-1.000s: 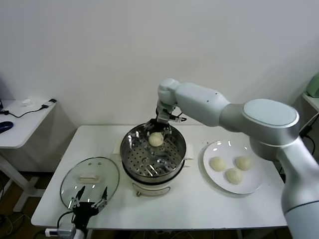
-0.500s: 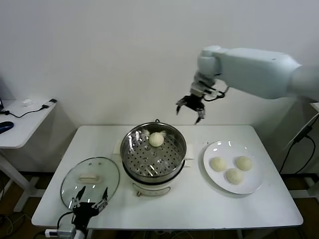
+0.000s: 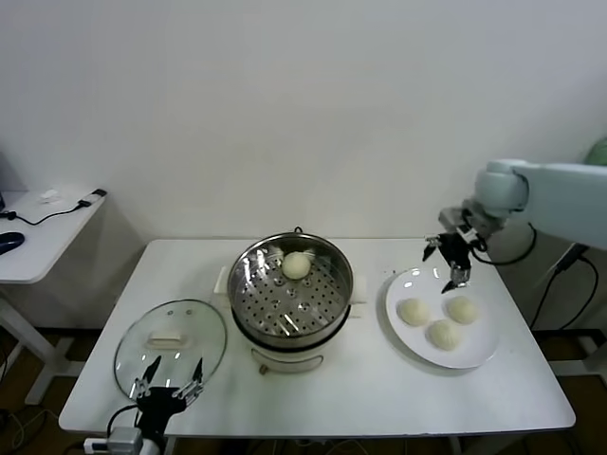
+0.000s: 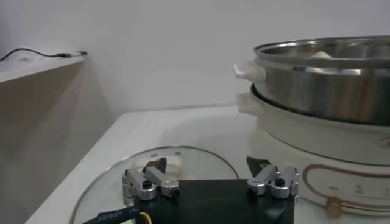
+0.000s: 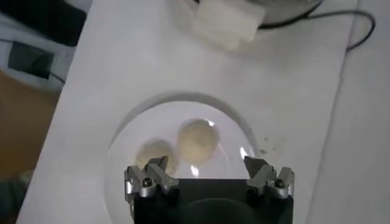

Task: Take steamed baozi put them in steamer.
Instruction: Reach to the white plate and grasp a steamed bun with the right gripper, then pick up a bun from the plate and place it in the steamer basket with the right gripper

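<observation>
The steamer (image 3: 292,296), a shiny steel pot on a cream base, stands mid-table with one steamed baozi (image 3: 297,265) on its perforated tray near the far rim. Three more baozi (image 3: 413,311), (image 3: 462,309), (image 3: 443,334) lie on a white plate (image 3: 479,353) to its right. My right gripper (image 3: 442,265) hangs open and empty above the plate's far edge. In the right wrist view it (image 5: 207,167) looks down on the plate (image 5: 170,115) and two baozi (image 5: 197,139), (image 5: 153,153). My left gripper (image 3: 174,368) rests open at the table's front left.
A round glass lid (image 3: 171,339) with a white handle lies flat left of the steamer. The left gripper (image 4: 207,167) sits just before that lid (image 4: 195,157), with the steamer (image 4: 329,79) beyond it. A side table (image 3: 38,227) with cables stands far left.
My right arm has lifted away from the steamer, leaving one baozi inside, and swung right and down to hover over the plate. The left arm has not moved.
</observation>
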